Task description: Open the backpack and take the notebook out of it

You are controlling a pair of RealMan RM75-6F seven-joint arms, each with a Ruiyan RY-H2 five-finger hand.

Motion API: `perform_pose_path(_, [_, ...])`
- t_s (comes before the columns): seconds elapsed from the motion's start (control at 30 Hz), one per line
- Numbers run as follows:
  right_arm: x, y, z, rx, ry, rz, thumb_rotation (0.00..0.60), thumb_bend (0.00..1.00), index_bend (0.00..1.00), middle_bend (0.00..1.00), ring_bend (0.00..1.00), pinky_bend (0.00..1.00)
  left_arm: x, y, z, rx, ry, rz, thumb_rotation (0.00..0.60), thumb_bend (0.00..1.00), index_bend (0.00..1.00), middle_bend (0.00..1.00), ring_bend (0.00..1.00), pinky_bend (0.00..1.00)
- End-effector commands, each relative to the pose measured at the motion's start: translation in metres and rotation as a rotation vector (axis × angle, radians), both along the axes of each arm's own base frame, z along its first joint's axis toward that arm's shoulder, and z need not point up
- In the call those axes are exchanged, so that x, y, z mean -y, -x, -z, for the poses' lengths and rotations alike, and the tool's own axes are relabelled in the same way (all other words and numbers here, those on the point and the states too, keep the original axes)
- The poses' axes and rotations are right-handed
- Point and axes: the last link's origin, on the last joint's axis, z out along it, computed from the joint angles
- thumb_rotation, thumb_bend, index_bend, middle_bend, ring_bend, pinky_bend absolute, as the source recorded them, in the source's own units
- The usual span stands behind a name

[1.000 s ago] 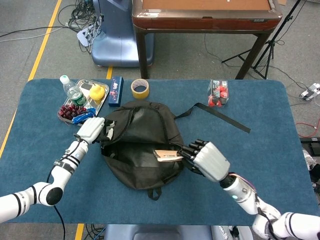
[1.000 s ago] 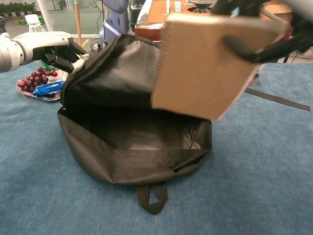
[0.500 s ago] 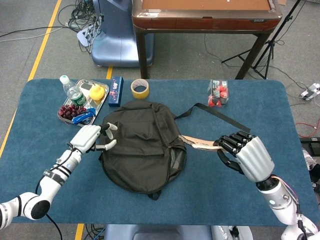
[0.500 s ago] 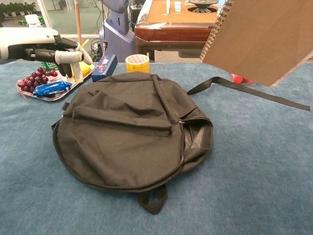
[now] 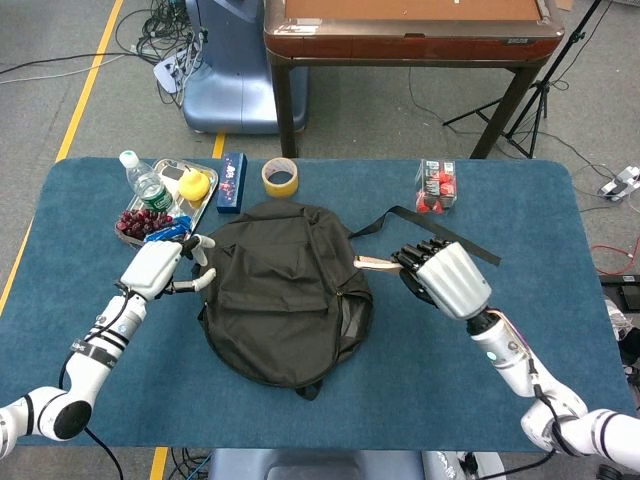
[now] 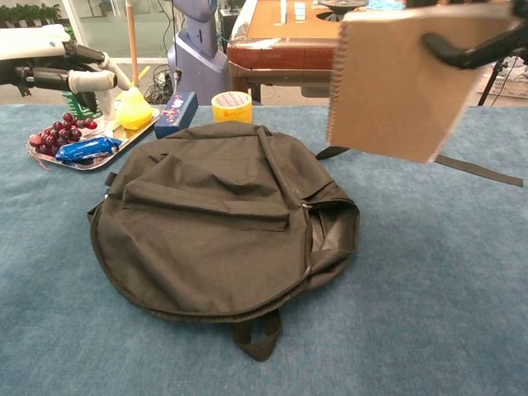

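Observation:
The black backpack (image 5: pixel 285 293) lies flat in the middle of the blue table (image 5: pixel 560 220), its flap down; it also fills the chest view as the backpack (image 6: pixel 219 223). My right hand (image 5: pixel 446 277) holds a brown spiral notebook (image 5: pixel 375 263) in the air just right of the bag. In the chest view the notebook (image 6: pixel 396 82) hangs above the bag's right side with dark fingers (image 6: pixel 470 49) over its top edge. My left hand (image 5: pixel 160 268) hovers beside the bag's left edge, fingers apart, holding nothing; it appears at upper left as the left hand (image 6: pixel 58 62).
At back left stands a metal tray (image 5: pixel 205 200) with grapes, a blue packet and a yellow toy, next to a water bottle (image 5: pixel 145 182). A blue box (image 5: pixel 231 182), a tape roll (image 5: pixel 279 178) and a red-item pack (image 5: pixel 435 187) line the far side. A strap (image 5: pixel 440 232) trails right.
The left hand let go of the backpack's flap, which fell shut, and drew away left. The right hand held the notebook above the open bag, swung right, then moved back toward the bag.

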Motion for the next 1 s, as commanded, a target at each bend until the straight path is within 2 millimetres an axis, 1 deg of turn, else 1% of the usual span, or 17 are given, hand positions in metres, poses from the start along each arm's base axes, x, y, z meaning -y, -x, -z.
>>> perform_pose_path(0.03, [0.022,-0.015,0.028,-0.032,-0.013,0.012,0.6,0.53,0.92,0.67,0.64,0.71,0.002,0.0,-0.003,-0.002,-0.005,0.003,0.204,0.25,0.27,0.43,0.37,0.27])
perform_pose_path(0.1, [0.029,-0.021,0.043,-0.039,-0.028,0.031,0.6,0.53,0.9,0.64,0.62,0.7,0.004,0.0,-0.004,-0.001,-0.007,0.004,0.202,0.25,0.27,0.43,0.37,0.27])
perform_pose_path(0.17, [0.033,-0.029,0.054,-0.026,-0.039,0.041,0.6,0.53,0.84,0.59,0.57,0.66,0.005,-0.001,-0.005,0.004,-0.006,0.005,0.202,0.25,0.27,0.43,0.37,0.27])
perform_pose_path(0.3, [0.035,-0.047,0.08,-0.024,-0.06,0.068,0.6,0.52,0.68,0.46,0.46,0.58,0.008,-0.003,-0.005,0.008,-0.003,0.006,0.206,0.25,0.27,0.43,0.37,0.27])
perform_pose_path(0.37, [0.032,-0.053,0.09,-0.032,-0.104,0.086,0.6,0.48,0.55,0.38,0.39,0.52,0.008,-0.004,-0.005,0.013,-0.006,0.007,0.204,0.25,0.27,0.43,0.37,0.27])
perform_pose_path(0.4, [0.03,-0.055,0.093,-0.043,-0.126,0.094,0.6,0.45,0.45,0.31,0.33,0.48,0.008,-0.004,-0.005,0.017,-0.007,0.007,0.205,0.24,0.27,0.43,0.37,0.27])
perform_pose_path(0.47, [0.023,-0.061,0.098,-0.065,-0.168,0.104,0.6,0.35,0.21,0.17,0.19,0.38,0.009,-0.004,-0.006,0.021,-0.01,0.008,0.205,0.24,0.26,0.43,0.36,0.27])
perform_pose_path(0.5, [0.019,-0.064,0.099,-0.061,-0.193,0.107,0.6,0.32,0.12,0.11,0.15,0.33,0.01,-0.004,-0.007,0.023,-0.013,0.009,0.206,0.24,0.26,0.43,0.36,0.27])
perform_pose_path(0.53, [0.015,-0.065,0.098,-0.051,-0.209,0.109,0.6,0.28,0.04,0.06,0.11,0.29,0.01,-0.004,-0.008,0.025,-0.016,0.009,0.206,0.24,0.26,0.43,0.36,0.27])
perform_pose_path(0.57, [0.011,-0.067,0.097,-0.042,-0.225,0.109,0.6,0.27,0.01,0.03,0.09,0.26,0.01,-0.004,-0.009,0.027,-0.019,0.008,0.205,0.24,0.25,0.43,0.36,0.27])
perform_pose_path(0.63, [0.003,-0.068,0.091,-0.028,-0.241,0.101,0.6,0.26,0.0,0.0,0.06,0.25,0.011,-0.002,-0.011,0.027,-0.025,0.003,0.204,0.23,0.25,0.41,0.35,0.26])
perform_pose_path(0.77, [-0.012,-0.069,0.076,0.0,-0.266,0.093,0.6,0.26,0.0,0.0,0.05,0.23,0.011,0.001,-0.013,0.019,-0.019,-0.014,0.202,0.22,0.21,0.36,0.31,0.25])
perform_pose_path(0.9, [-0.025,-0.068,0.055,0.047,-0.284,0.088,0.6,0.26,0.0,0.0,0.04,0.23,0.012,0.001,-0.016,0.015,-0.018,-0.026,0.194,0.22,0.19,0.34,0.29,0.23])
perform_pose_path(1.0, [-0.034,-0.066,0.034,0.11,-0.302,0.085,0.6,0.26,0.0,0.0,0.04,0.23,0.013,0.003,-0.018,0.011,-0.019,-0.036,0.186,0.22,0.17,0.32,0.27,0.23])
